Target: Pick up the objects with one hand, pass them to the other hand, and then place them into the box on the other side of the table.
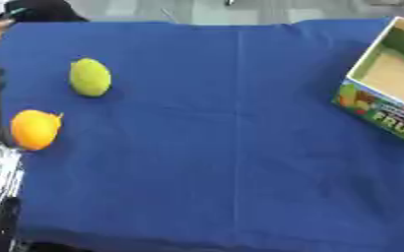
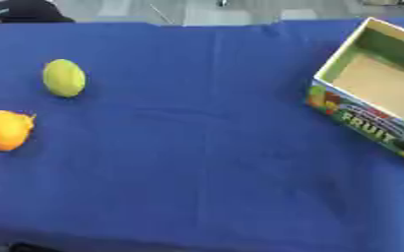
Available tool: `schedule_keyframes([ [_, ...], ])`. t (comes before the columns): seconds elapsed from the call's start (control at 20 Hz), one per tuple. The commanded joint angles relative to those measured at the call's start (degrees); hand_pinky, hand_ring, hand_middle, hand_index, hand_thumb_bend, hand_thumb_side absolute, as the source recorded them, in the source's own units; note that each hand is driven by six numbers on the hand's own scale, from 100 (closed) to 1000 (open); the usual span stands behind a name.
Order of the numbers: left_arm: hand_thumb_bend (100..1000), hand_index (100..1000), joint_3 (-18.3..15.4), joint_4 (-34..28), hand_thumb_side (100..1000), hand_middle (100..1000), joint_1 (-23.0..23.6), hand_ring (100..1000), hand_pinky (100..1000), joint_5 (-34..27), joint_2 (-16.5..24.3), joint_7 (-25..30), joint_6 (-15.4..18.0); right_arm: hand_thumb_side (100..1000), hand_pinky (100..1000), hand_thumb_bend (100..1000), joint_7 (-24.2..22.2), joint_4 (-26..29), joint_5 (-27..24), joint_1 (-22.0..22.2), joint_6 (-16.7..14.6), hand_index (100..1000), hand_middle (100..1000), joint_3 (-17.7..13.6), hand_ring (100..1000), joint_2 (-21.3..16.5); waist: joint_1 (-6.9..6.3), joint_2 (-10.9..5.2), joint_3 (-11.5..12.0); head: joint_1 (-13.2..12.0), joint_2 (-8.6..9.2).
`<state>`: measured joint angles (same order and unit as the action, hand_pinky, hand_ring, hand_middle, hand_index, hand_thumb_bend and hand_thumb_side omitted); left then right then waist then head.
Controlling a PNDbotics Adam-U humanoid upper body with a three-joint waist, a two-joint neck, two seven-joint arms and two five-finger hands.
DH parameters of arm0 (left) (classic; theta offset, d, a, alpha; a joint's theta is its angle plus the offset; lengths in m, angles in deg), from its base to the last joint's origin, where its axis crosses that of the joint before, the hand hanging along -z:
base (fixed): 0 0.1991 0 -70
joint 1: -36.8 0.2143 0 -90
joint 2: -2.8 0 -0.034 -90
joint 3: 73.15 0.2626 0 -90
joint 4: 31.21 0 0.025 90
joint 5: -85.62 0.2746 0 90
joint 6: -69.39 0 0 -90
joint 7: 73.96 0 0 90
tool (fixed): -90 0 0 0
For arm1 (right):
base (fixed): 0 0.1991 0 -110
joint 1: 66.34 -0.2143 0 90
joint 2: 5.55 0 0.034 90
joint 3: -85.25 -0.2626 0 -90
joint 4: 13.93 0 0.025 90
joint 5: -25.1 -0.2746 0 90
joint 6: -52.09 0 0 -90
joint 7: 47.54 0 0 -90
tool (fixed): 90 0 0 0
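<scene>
On the blue cloth (image 1: 240,147): green fruit (image 1: 90,77), orange fruit (image 1: 35,129), box (image 2: 369,81); a robot hand partly visible at the left edge.

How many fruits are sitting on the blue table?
2. A green fruit lies at the far left, and an orange fruit lies nearer, by the left edge. The box on the right looks empty, though part of it is out of view.

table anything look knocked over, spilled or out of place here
Nothing stands out. The green fruit and the orange fruit lie apart on the blue cloth at the left, both whole. The box sits open side up at the right, turned at an angle to the cloth's edge, nothing visible inside. No spill.
</scene>
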<state>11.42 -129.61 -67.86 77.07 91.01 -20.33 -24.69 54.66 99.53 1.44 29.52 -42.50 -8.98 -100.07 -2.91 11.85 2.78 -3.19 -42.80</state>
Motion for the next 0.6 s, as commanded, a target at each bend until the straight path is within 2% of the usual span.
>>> schedule_keyframes([
  [0.05,257,701,-0.4,-0.6,696,658,-0.5,722,790,0.0,0.9,0.1,0.1,695,703,100,0.0,1.1,0.4,-0.1,-0.1,974,966,-0.3,985,-1.4,-0.5,-1.23,0.0,0.1,-0.52],
  [0.3,259,700,-0.4,-0.7,696,658,-0.5,722,790,0.0,0.9,0.1,0.1,695,703,100,0.0,1.1,0.3,-0.1,-0.1,973,966,-0.3,984,-1.4,-0.49,-1.26,0.0,0.7,-0.98],
  [0.6,260,700,-0.5,-0.7,692,657,-1.0,722,790,0.1,1.0,0.1,0.1,694,703,100,0.1,1.1,0.2,-0.2,-0.1,974,966,-0.4,985,-1.6,-0.53,-1.14,-0.1,1.1,-0.54],
])
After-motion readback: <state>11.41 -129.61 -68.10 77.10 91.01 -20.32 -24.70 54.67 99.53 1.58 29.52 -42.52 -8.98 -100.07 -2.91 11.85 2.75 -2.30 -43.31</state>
